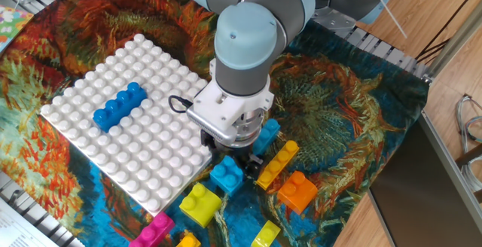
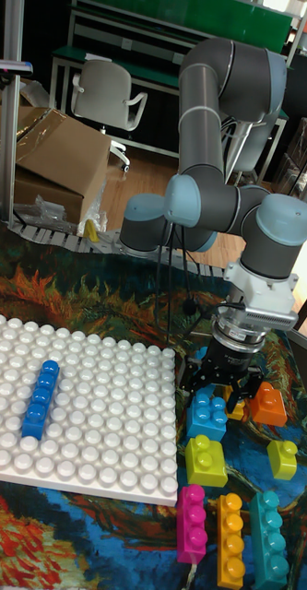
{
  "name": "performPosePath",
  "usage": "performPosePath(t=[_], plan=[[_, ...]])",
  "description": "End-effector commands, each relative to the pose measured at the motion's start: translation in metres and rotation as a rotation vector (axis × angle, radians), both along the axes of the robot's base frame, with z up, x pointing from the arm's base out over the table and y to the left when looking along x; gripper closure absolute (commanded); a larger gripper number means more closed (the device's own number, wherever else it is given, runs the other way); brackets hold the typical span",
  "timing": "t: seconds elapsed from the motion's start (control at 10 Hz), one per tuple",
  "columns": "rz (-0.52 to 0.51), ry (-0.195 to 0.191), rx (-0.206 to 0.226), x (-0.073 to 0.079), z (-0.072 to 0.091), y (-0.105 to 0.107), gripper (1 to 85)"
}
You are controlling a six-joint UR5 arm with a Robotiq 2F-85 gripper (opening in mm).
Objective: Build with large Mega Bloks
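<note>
A light blue four-stud brick sits on the patterned cloth just off the white baseplate's corner, with the gripper low over it, fingers spread wide on either side.

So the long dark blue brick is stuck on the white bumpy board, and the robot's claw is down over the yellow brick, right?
Nearly. The dark blue brick does sit on the white board, but the gripper is down over the light blue brick, not a yellow one. The yellow-green brick lies in front of it, untouched. The tall fixed view shows this best.
</note>
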State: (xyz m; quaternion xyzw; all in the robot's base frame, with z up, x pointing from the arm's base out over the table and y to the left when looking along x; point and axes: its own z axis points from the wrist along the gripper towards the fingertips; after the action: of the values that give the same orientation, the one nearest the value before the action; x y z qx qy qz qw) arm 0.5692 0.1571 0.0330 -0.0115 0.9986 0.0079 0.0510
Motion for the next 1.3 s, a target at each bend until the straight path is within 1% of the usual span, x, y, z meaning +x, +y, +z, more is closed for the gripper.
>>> performPosePath(t=[0.0,0.2,0.4,0.5,0.6,0.8,0.9,1.0,1.1,1.2], plan=[[-0.008,0.018,0.005,-0.003,0.001,0.001,12.0],[-0.008,0.027,0.0,0.0,0.003,0.004,12.0],[0.001,0.018,0.002,0.004,0.003,0.005,12.3],[0.005,0.007,0.006,0.007,0.003,0.006,13.3],[0.007,-0.004,0.016,0.009,0.002,0.009,14.7],[0.016,-0.016,0.014,0.013,0.0,0.009,21.0],[0.017,-0.018,0.013,0.014,0.0,0.008,28.3],[0.011,-0.01,0.013,0.012,0.0,0.009,44.7],[-0.004,-0.006,0.021,0.01,0.004,0.009,69.7],[-0.018,-0.003,0.043,0.007,0.009,0.013,82.3]])
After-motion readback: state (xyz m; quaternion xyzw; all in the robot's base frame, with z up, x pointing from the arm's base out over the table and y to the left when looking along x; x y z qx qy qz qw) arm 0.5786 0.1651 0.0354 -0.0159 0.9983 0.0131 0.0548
